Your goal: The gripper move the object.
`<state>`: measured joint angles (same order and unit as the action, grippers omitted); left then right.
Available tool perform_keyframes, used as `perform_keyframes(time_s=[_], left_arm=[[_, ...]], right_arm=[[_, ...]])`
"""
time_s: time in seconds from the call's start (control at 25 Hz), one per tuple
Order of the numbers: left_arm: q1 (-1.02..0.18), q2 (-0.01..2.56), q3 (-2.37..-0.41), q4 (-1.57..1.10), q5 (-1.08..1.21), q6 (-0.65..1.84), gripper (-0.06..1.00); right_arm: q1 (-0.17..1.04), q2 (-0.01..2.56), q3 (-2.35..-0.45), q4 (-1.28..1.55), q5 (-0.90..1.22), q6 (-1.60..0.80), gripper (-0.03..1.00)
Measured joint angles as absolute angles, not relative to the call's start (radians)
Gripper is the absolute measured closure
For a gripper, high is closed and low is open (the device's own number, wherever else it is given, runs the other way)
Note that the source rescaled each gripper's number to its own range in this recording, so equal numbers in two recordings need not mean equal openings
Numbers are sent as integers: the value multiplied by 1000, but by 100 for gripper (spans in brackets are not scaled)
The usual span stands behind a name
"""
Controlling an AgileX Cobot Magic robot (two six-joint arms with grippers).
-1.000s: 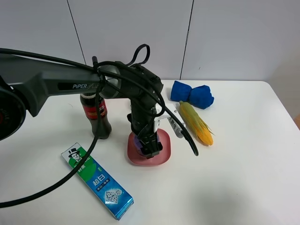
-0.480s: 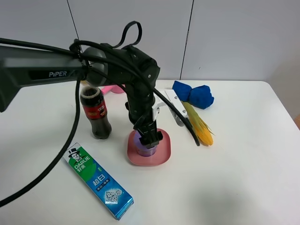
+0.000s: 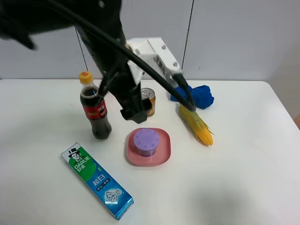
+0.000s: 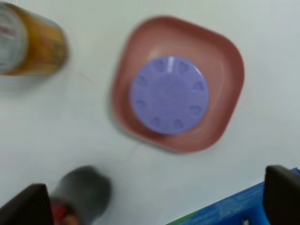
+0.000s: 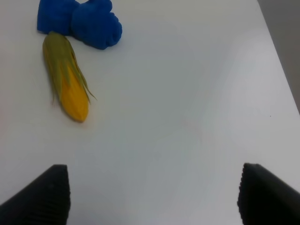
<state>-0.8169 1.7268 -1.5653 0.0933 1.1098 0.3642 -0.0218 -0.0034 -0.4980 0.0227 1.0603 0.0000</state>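
Note:
The lavender round container (image 3: pixel 146 140) with a dimpled lid stands upright in the middle of the pink square plate (image 3: pixel 161 157). My left gripper (image 3: pixel 135 112) hangs above and just behind the plate, apart from the container. In the left wrist view the container (image 4: pixel 168 94) sits in the plate (image 4: pixel 225 61) below, and the left gripper (image 4: pixel 152 204) is open and empty, its fingertips (image 4: pixel 281 197) wide apart. My right gripper (image 5: pixel 152 197) is open and empty over bare table; it does not show in the exterior view.
A cola bottle (image 3: pixel 95 110) stands left of the plate and a drink can (image 3: pixel 148 101) behind it. A toothpaste box (image 3: pixel 97 180) lies at the front left. A corn cob (image 3: pixel 197 124) and a blue cloth (image 3: pixel 194 95) lie to the right.
My left gripper was down around the container on the plate. It has let go and risen up and back, leaving the container standing in the plate. The can is now uncovered.

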Motion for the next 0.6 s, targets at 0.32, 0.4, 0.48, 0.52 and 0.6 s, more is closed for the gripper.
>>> perform_keyframes(time_s=[0.32,0.4,0.48,0.52,0.6], left_arm=[[-817,1412,-1565,297,1206,330,15],[-817,1337,-1565,325,1207,323,15],[-817,1258,-1565,332,1207,322,15],[-817,1220,-1565,333,1207,322,15],[-817,1149,-1565,333,1208,322,15]], right_arm=[[-22,-3,-498,23,1060,0,-3],[-22,-3,-498,23,1060,0,-3],[-22,-3,-498,23,1060,0,-3],[-22,-3,-498,23,1060,0,-3],[-22,-3,-498,23,1060,0,-3]])
